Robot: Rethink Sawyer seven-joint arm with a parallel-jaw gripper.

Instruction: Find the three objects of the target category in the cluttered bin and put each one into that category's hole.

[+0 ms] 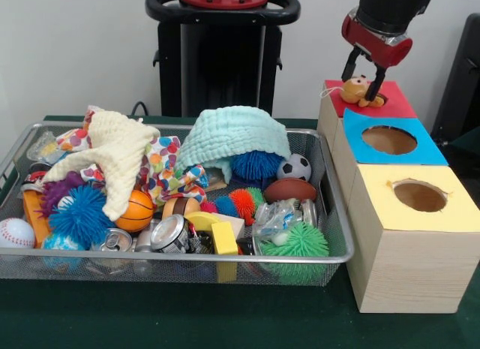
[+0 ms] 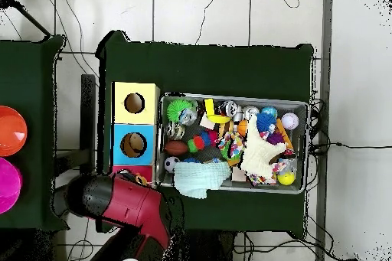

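Note:
The wire mesh bin [image 1: 187, 257] holds mixed clutter. A pale yellow waffle cloth [image 1: 116, 155] lies over toys at its left. A mint green cloth [image 1: 234, 133] drapes over a blue spiky ball at the back. From overhead the pale cloth [image 2: 257, 149] lies mid-bin and the mint one [image 2: 200, 178] hangs over the rim. I see no third such cloth. My gripper [image 1: 361, 85] is open over the red-topped box [image 1: 394, 103], its fingers on either side of a small yellow plush toy [image 1: 358, 90] that sits on the red top and hides the hole.
The blue-topped hole [image 1: 389, 139] and the yellow-topped hole [image 1: 420, 197] lie in a row in front of the red one. The bin also holds spiky balls, crushed cans, small sport balls and a dotted cloth [image 1: 163, 163]. My arm [image 2: 126, 200] covers the red box from overhead.

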